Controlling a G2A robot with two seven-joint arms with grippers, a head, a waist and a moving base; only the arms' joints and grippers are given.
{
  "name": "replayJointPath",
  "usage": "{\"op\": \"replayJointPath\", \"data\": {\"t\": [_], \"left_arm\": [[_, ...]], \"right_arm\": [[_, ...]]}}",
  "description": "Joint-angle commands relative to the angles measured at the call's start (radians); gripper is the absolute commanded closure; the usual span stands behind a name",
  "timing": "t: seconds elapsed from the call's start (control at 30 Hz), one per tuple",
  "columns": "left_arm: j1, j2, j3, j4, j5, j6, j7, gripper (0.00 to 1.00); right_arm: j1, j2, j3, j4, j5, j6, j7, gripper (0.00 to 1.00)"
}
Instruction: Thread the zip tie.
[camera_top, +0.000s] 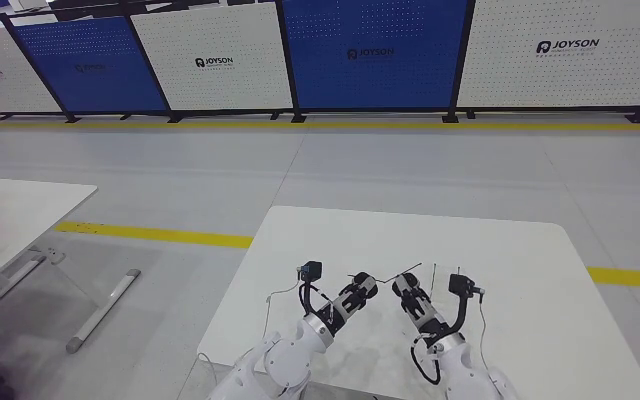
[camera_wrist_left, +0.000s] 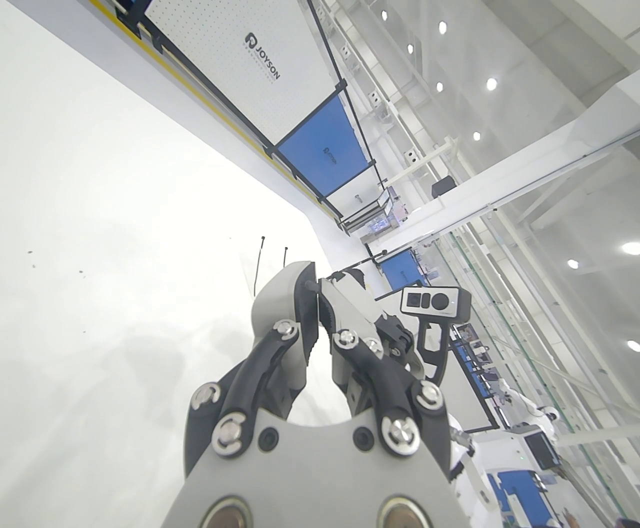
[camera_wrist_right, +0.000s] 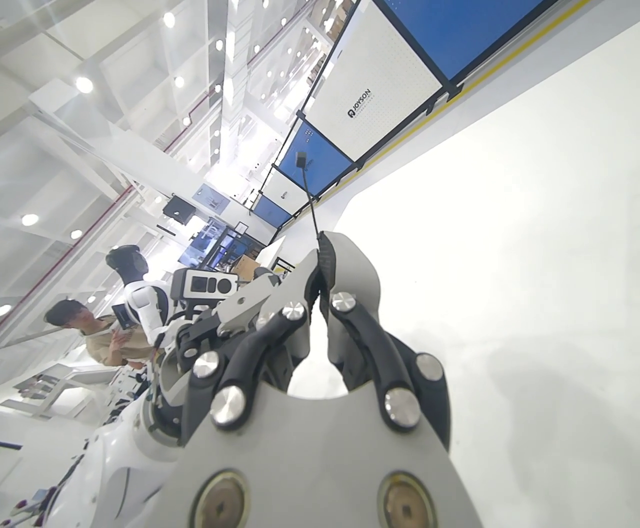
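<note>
Right jaws pinch zip tie (camera_wrist_right: 311, 200); table (camera_wrist_right: 500, 225) below.

Desk surface: white desk (camera_top: 400, 235) with rounded corners, standing on a grey floor.

Detail: matte white top (camera_wrist_left: 125, 200), no covering. Lying flat on it are a black zip tie (camera_wrist_left: 258, 267) and a second zip tie (camera_wrist_left: 285, 256), side by side, roughly parallel and not touching; the second is partly hidden. A few small dark specks (camera_wrist_left: 80, 272) lie well apart from them.
</note>
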Motion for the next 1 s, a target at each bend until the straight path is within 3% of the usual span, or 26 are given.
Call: {"op": "replayJointPath", "data": {"t": [0.0,0.3,0.4,0.43,0.47,0.97], "left_arm": [[0.000,0.000,0.000,0.001,0.000,0.000,0.000,1.00],[0.003,0.000,-0.004,0.001,0.001,-0.004,0.003,1.00],[0.004,0.000,-0.006,0.000,0.003,-0.005,0.003,1.00],[0.004,0.000,-0.006,0.000,0.003,-0.005,0.003,1.00],[0.004,0.000,-0.006,0.000,0.003,-0.004,0.003,1.00],[-0.002,0.000,-0.001,-0.007,0.013,-0.011,-0.019,1.00]], "right_arm": [[-0.002,0.000,0.000,-0.001,-0.004,-0.002,0.000,0.88],[-0.002,0.000,-0.001,-0.003,-0.013,-0.007,0.005,0.78],[-0.001,0.000,-0.002,-0.004,-0.014,-0.007,0.003,0.83],[-0.001,0.000,-0.002,-0.004,-0.014,-0.008,0.002,0.88],[0.000,0.000,-0.001,-0.005,-0.013,-0.008,0.000,1.00],[0.008,-0.001,-0.003,-0.003,-0.031,0.005,0.020,1.00]]}}
